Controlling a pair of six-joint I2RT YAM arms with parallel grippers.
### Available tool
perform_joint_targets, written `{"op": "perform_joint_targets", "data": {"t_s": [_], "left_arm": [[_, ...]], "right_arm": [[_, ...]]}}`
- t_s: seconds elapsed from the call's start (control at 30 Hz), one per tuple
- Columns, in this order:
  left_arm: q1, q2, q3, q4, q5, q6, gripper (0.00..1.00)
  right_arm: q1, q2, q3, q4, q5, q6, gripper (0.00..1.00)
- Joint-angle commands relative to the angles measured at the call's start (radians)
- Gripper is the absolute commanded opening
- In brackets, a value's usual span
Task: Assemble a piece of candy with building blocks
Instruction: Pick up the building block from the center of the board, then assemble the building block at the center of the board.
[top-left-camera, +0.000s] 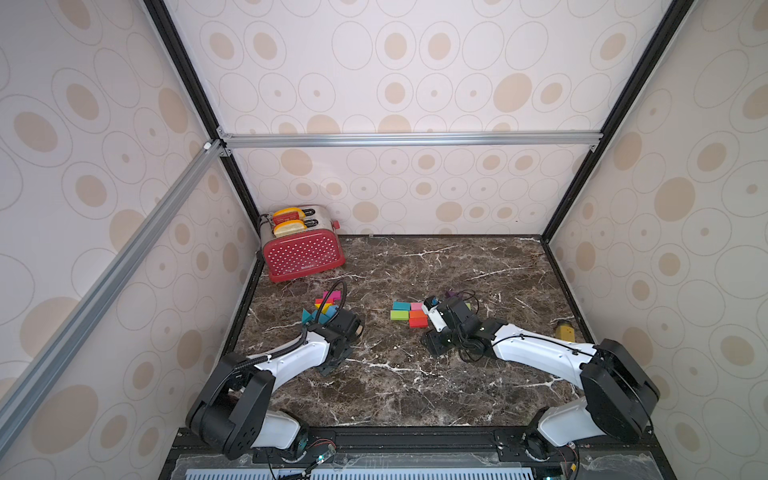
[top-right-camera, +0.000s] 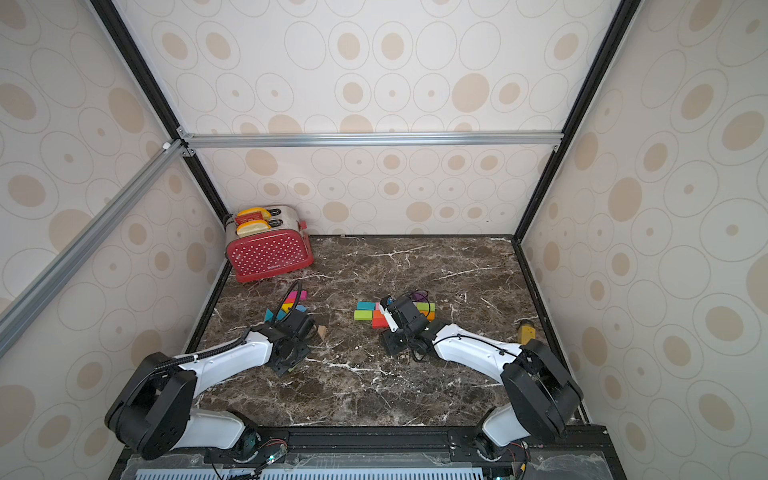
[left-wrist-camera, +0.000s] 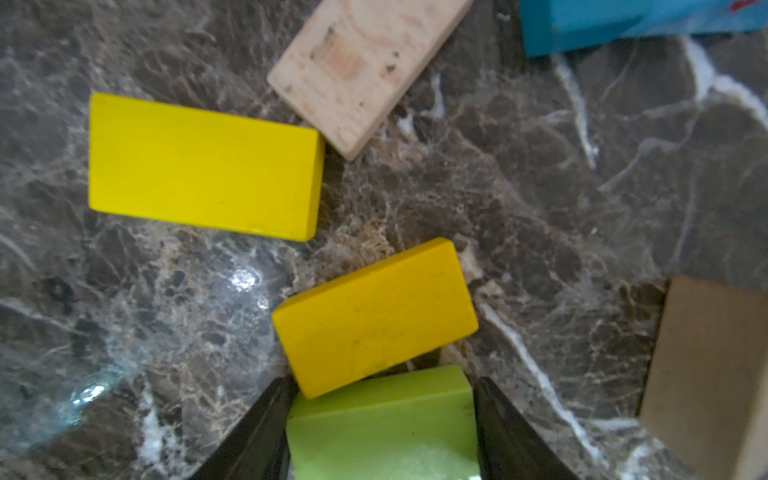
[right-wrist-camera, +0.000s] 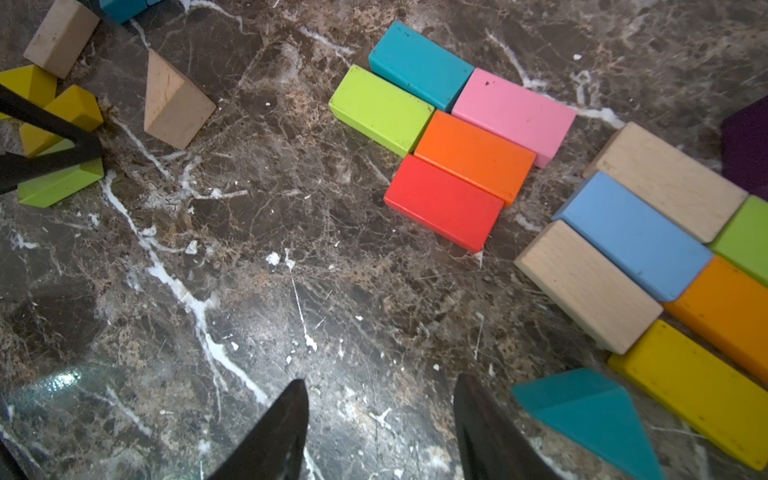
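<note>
Left gripper (left-wrist-camera: 384, 386) has both black fingers (left-wrist-camera: 257, 440) flat against the ends of a lime-green wedge (left-wrist-camera: 382, 436) resting on the marble table (left-wrist-camera: 540, 187), so it reads as a closed grip on a piece not yet lifted. The wedge's ridge runs from finger to finger, and a yellow block (left-wrist-camera: 374, 316) touches its far edge. By my judgement the wedge belongs at one end of the five-brick cluster (right-wrist-camera: 473, 153) (one each of teal, lime, pink, orange and red, laid tight together), which lies across bare marble toward the right arm. Right gripper (right-wrist-camera: 380, 415) hangs spread and empty, nearer that cluster. Around the left gripper I count two yellow blocks, two bare-wood pieces and one blue; beside the right, eight spare pieces, one a teal wedge (right-wrist-camera: 590, 415)
</note>
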Motion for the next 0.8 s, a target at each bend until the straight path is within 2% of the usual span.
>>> {"op": "perform_joint_targets", "data": {"t_s": [0.0, 0.17, 0.27, 0.43, 0.63, 0.77], "left_arm": [[-0.041, -0.079, 0.002, -0.069, -0.056, 0.067, 0.60], [-0.115, -0.177, 0.045, -0.107, -0.070, 0.191, 0.56], [-0.168, -0.173, 0.096, -0.071, -0.094, 0.300, 0.55], [-0.209, -0.026, 0.219, 0.031, -0.014, 0.483, 0.54], [-0.227, 0.197, 0.345, 0.127, 0.061, 0.602, 0.53], [-0.238, 0.308, 0.428, 0.128, 0.059, 0.650, 0.52]], "right_arm": [[-0.004, -0.013, -0.008, -0.008, 0.006, 0.010, 0.60], [-0.045, -0.059, -0.031, -0.023, 0.016, 0.028, 0.59], [-0.099, -0.111, -0.077, -0.011, 0.008, 0.051, 0.59], [-0.160, -0.194, -0.145, -0.001, 0.009, 0.062, 0.58], [-0.191, -0.216, -0.172, -0.017, 0.012, 0.060, 0.58], [-0.197, -0.215, -0.182, -0.016, 0.011, 0.059, 0.58]]}}
